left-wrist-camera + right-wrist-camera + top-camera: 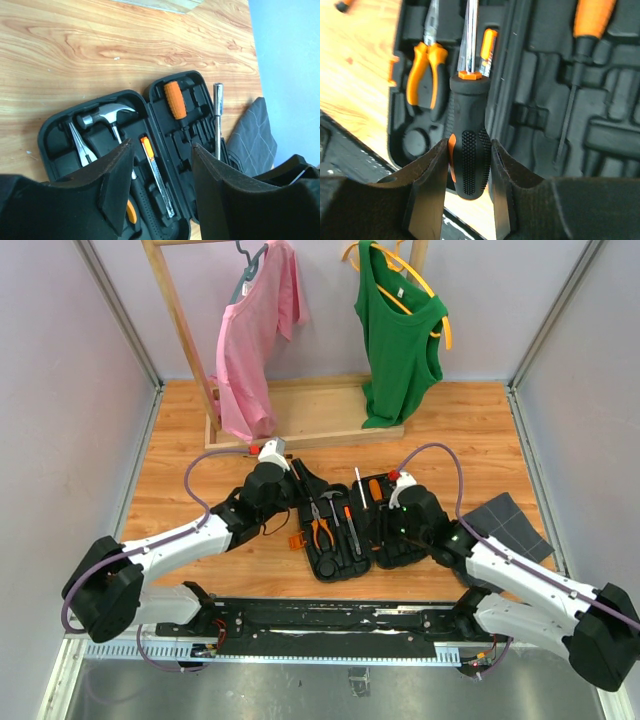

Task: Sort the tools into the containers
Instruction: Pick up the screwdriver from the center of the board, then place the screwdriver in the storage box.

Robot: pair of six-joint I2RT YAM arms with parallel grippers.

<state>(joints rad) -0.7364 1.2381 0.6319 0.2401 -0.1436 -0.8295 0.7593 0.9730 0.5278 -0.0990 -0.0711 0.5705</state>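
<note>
The black tool case (pixel 343 562) lies open in the middle of the table. Its left half holds a hammer (pixel 107 114), orange-handled pliers (pixel 426 70) and a slim orange-tipped knife (pixel 155 175). An orange-handled screwdriver (pixel 176 100) rests in the right half. My right gripper (pixel 467 150) is shut on the black-and-orange handle of a screwdriver (pixel 468 130), held above the case with its silver shaft (pixel 360 486) pointing away. My left gripper (pixel 162 150) hangs open over the case's far left, nothing between its fingers (pixel 117 175).
A dark grey cloth (pixel 508 525) lies right of the case, near the right arm. A wooden clothes rack (pixel 300 410) with a pink shirt and a green top stands at the back. Purple walls close both sides.
</note>
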